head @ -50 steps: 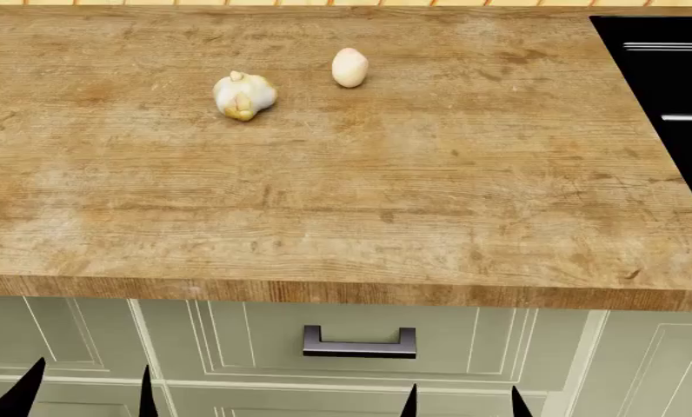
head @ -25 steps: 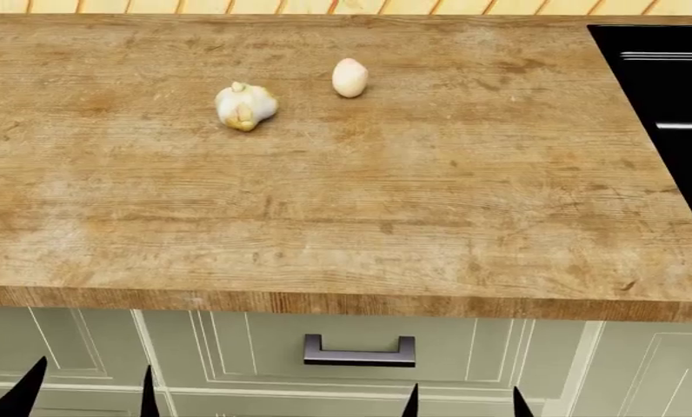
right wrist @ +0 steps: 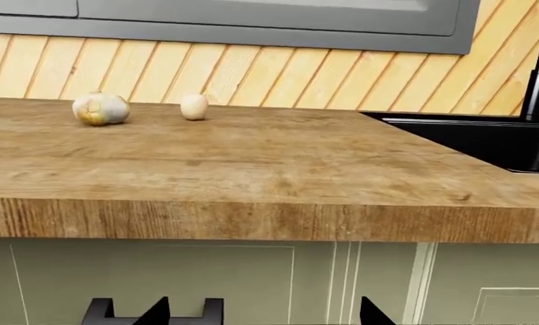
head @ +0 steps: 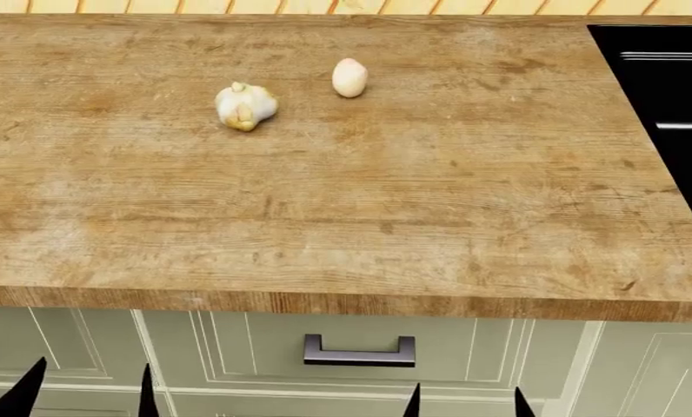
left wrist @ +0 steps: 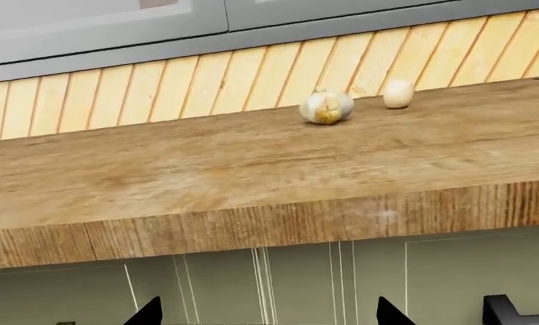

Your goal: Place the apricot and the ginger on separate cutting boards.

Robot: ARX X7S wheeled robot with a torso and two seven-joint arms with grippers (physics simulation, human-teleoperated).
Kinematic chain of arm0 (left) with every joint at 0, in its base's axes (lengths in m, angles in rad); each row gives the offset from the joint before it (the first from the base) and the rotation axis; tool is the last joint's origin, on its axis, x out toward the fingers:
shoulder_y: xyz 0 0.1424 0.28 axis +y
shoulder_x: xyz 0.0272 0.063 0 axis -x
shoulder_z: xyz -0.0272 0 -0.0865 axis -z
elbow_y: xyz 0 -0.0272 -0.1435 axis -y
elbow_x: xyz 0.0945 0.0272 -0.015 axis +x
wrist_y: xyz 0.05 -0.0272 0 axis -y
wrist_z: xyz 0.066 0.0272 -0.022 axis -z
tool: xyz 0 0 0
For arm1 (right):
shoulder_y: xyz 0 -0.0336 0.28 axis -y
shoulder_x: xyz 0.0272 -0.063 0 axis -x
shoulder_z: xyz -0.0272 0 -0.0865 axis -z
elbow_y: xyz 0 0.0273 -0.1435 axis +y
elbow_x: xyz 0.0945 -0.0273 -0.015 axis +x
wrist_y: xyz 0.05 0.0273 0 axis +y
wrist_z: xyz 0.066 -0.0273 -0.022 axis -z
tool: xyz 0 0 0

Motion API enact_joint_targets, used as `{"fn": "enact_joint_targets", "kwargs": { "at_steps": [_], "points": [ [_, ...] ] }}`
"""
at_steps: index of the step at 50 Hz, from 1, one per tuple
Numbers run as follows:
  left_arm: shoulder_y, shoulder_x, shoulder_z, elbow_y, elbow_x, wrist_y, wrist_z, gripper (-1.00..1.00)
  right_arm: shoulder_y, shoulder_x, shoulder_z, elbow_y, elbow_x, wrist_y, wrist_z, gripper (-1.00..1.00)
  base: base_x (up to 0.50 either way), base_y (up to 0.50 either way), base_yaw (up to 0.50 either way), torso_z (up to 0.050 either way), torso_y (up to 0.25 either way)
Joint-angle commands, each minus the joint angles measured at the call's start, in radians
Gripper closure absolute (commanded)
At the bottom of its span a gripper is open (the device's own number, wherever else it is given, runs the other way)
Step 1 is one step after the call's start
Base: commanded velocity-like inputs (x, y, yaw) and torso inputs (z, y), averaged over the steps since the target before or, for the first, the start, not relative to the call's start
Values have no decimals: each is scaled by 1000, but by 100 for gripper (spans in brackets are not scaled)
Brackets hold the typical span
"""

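Lumpy whitish ginger [head: 245,106] and smooth cream apricot [head: 349,77] sit untouched on the wooden counter [head: 358,208], grippers probably open, no boards around

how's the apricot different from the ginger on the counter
The apricot is smooth and egg-shaped; the ginger is lumpy with tan-yellow knobs. The apricot looks smaller than the ginger. In the head view the apricot lies farther back and to the right of the ginger, with a gap between them. Both are pale and rest directly on the wooden counter, untouched by either gripper.
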Motion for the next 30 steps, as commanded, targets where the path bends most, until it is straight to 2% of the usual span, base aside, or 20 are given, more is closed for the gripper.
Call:
{"fn": "enact_joint_targets", "kwargs": {
  "at_steps": [1,5,13,15,17,19,21,23,25,30],
  "points": [
    [38,-19,-27,161,-32,-101,7,-100,-21,-4,23,-108,9,75,-10,-100,0,0,0,0,0],
    [27,-53,-14,355,-16,-279,-6,-100,-24,28,36,-265,33,180,8,-100,0,0,0,0,0],
    [6,-119,-39,705,-82,-601,-13,-100,45,92,80,-495,122,421,34,-100,0,0,0,0,0],
    [-25,-127,-45,789,-114,-707,-12,-100,88,108,89,-561,152,508,43,-100,0,0,0,0,0],
    [-109,-137,-20,865,-140,-880,-7,-100,157,116,107,-616,219,617,44,-100,0,0,0,0,0],
    [-191,-141,-13,935,-166,-987,0,-100,241,121,114,-628,256,701,46,-100,0,0,0,0,0],
    [-289,-120,-9,948,-186,-1080,-3,-100,337,117,125,-637,287,782,61,-100,0,0,0,0,0],
    [-367,-83,-61,938,-263,-1169,22,-100,454,108,128,-631,356,879,45,-100,0,0,0,0,0],
    [-414,-82,-42,919,-252,-1186,17,-100,519,107,124,-617,381,927,38,-100,0,0,0,0,0],
    [-531,-42,-97,771,-296,-1260,36,-100,635,91,139,-455,417,996,15,-100,0,0,0,0,0]
  ]
}}
